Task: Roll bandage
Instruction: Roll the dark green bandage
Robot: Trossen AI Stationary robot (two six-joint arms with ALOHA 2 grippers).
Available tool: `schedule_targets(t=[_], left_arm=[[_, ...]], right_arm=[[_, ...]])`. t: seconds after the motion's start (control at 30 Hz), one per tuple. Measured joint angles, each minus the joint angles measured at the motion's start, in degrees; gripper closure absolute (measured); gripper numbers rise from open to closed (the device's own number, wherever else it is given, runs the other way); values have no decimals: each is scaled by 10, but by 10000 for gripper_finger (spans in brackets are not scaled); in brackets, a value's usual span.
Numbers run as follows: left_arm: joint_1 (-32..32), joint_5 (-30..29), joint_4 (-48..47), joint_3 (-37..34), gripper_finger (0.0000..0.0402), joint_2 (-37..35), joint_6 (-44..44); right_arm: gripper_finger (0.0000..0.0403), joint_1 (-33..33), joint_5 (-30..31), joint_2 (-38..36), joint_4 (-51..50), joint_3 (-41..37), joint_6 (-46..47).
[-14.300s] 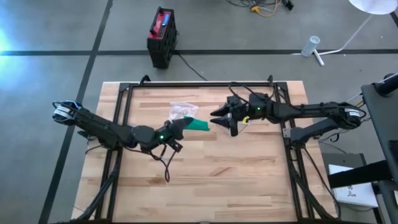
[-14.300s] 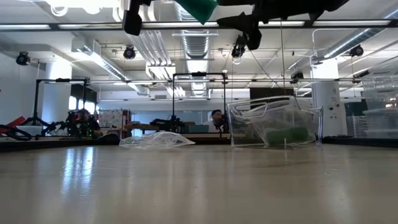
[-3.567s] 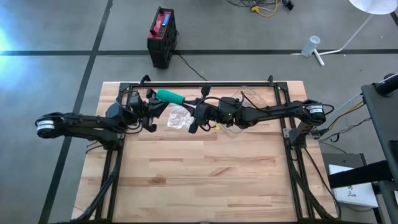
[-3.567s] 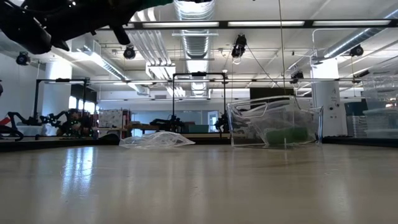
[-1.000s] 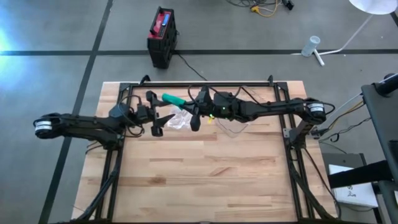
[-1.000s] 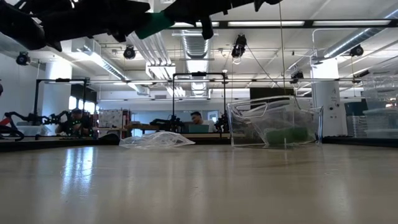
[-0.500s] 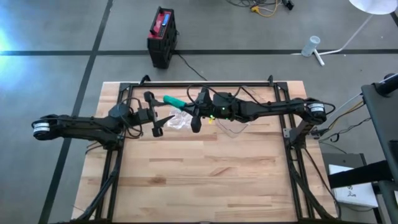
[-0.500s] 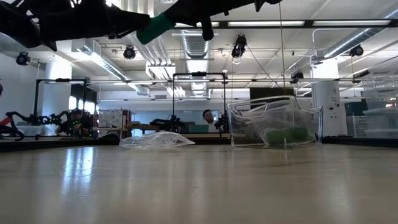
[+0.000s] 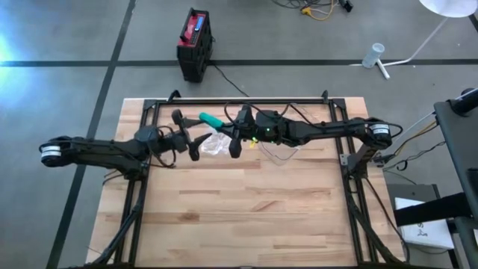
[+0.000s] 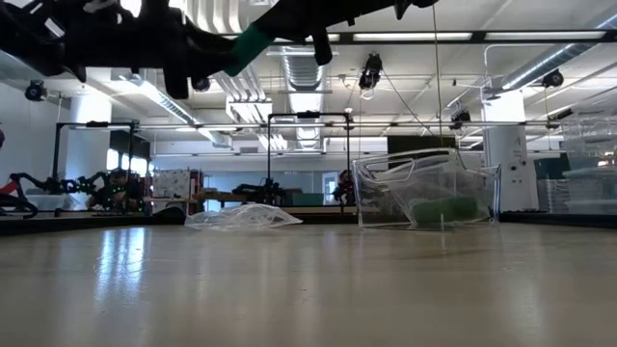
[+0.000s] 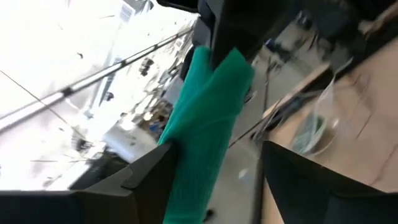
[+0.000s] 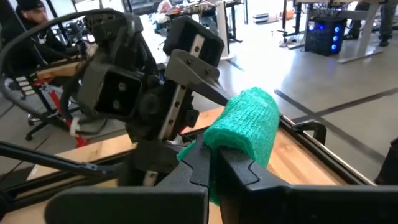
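Observation:
The green bandage (image 9: 210,119), a short thick roll, hangs in the air above the table's far middle; it also shows in the low view (image 10: 247,42). My right gripper (image 9: 228,129) comes from the table's right and is shut on one end of it. My left gripper (image 9: 191,135) comes from the left, nearly level, and is open. Its two fingers stand on either side of the bandage's other end (image 11: 200,137), which lies close along one finger (image 11: 160,167), with a wide gap to the other finger. My right gripper pinches the bandage's near end (image 12: 219,144) between its two fingers (image 12: 239,168). It comes about level from the table's right, along the roll. The roll sticks out forward from the fingers toward my left gripper, lifted clear of the table. My left gripper: I cannot tell whether its finger touches the bandage.
A crumpled clear plastic bag (image 9: 215,144) lies on the table below the grippers. A clear plastic container (image 10: 425,201) with something green inside stands at the far right. A black and red box (image 9: 194,43) sits on the floor beyond the far edge. The table's near half is bare wood.
My left gripper has moved toward the table's left and opened. My right gripper and the bandage have moved left too, and that gripper has shut on the bandage.

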Motion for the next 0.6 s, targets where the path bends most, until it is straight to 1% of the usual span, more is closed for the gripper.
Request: schedule_targets(t=[0.1, 0.27, 0.37, 0.5, 0.6], left_arm=[[-1, -17, 21, 0, 171, 15, 51], [-3, -25, 63, 0, 179, 43, 122], [-6, -35, 80, 1, 192, 59, 140], [-14, -59, 78, 8, 213, 76, 155], [-22, -62, 77, 10, 233, 84, 160]], right_arm=[[400, 0, -1, 0, 1, 0, 14], [400, 1, -4, 0, 1, 0, 63], [400, 1, -5, 4, 2, 0, 112], [400, 1, -5, 14, 3, -1, 194], [400, 2, -6, 17, 5, -2, 256]])
